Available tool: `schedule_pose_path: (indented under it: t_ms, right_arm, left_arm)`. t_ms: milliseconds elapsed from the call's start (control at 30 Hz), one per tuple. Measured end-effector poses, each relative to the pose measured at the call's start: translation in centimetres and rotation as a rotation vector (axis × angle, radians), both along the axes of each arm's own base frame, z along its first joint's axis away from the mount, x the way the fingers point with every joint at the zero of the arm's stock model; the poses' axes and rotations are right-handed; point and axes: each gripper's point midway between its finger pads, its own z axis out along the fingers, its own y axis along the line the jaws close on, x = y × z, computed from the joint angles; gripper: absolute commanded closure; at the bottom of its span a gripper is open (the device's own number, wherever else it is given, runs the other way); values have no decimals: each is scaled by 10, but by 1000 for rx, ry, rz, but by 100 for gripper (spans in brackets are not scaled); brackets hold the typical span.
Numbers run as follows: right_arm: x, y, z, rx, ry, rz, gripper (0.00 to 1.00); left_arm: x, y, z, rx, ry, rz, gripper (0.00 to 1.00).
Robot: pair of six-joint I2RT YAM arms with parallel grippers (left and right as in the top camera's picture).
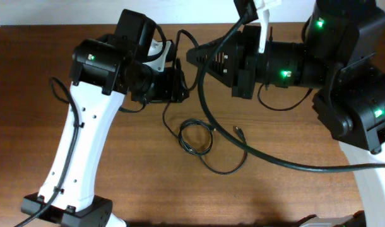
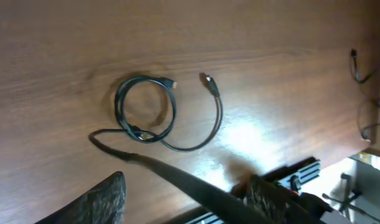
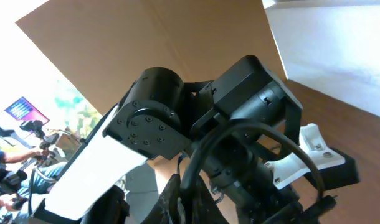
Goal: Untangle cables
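1. I see the left arm (image 1: 79, 148): one long white link with small dark holes, black joint housings above.
2. A black wire (image 1: 67, 157) runs down that link to a black base (image 1: 66, 208).
3. The right arm (image 1: 344, 53): black blocks and cylinders, white lower link.
4. Green lamps (image 1: 285, 74) glow on both arms' housings.
5. A round black joint cap (image 3: 146, 121) carries a ring of screws.
6. The left gripper (image 2: 185, 179) has dark grey, rough-looking fingers (image 2: 106, 199).

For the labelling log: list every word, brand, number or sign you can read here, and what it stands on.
No text is legible in any view.
The purple panel in the right wrist view's background: markings too blurred to read.
The arms: green lights only, no readable lettering.
The cables: no markings visible.
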Motion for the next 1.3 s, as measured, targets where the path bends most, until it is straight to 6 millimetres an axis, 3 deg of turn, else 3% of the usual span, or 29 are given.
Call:
schedule_pose_path:
  t_ms: [100, 133, 167, 200, 400, 433, 500, 533, 600, 733, 933, 967, 1000, 1033, 1100, 1233, 1300]
  right_arm:
    - [-5, 2, 4, 18, 4, 30, 96]
    - [-9, 2, 6, 25, 3, 52, 96]
    - [-12, 3, 7, 30, 13, 72, 96]
    - [-14, 3, 7, 33, 24, 80, 96]
    - [-22, 4, 9, 43, 32, 126, 96]
    - [-22, 4, 9, 43, 32, 126, 96]
    - [-22, 4, 9, 43, 32, 127, 96]
    - [-22, 4, 9, 44, 32, 127, 96]
    - [-24, 4, 9, 44, 36, 142, 96]
    - [-26, 4, 7, 41, 51, 148, 96]
    - [-36, 4, 5, 41, 84, 202, 96]
    - [-37, 4, 5, 42, 84, 209, 96]
    - [-38, 4, 5, 43, 84, 212, 96]
    - [-38, 4, 6, 43, 85, 216, 96]
    - [-41, 4, 6, 45, 88, 230, 95]
    - [-42, 2, 0, 32, 132, 236, 95]
    - [-32, -8, -10, 10, 186, 198, 89]
  left_arm:
    - [4, 10, -4, 58, -14, 24, 42]
    - [6, 14, -5, 83, -24, 35, 65]
    - [8, 16, -8, 96, -29, 41, 94]
    - [11, 16, -11, 102, -30, 45, 100]
    - [19, 11, -64, 113, 39, 35, 100]
    - [17, 11, -67, 114, 49, 34, 96]
    - [18, 10, -66, 109, 44, 34, 72]
    - [20, 10, -66, 106, 37, 36, 67]
    - [27, 11, -64, 114, 4, 43, 68]
    - [65, 12, -52, 136, -167, 69, 75]
    - [98, -28, -18, 39, -416, -47, 60]
    - [98, -37, -15, 35, -442, -75, 75]
    - [97, -49, -10, 29, -478, -114, 100]
    - [91, -65, -8, 24, -501, -171, 100]
    - [86, -76, -7, 21, -516, -207, 100]
    - [83, -74, -10, 29, -499, -209, 100]
    - [79, -65, -15, 41, -460, -193, 100]
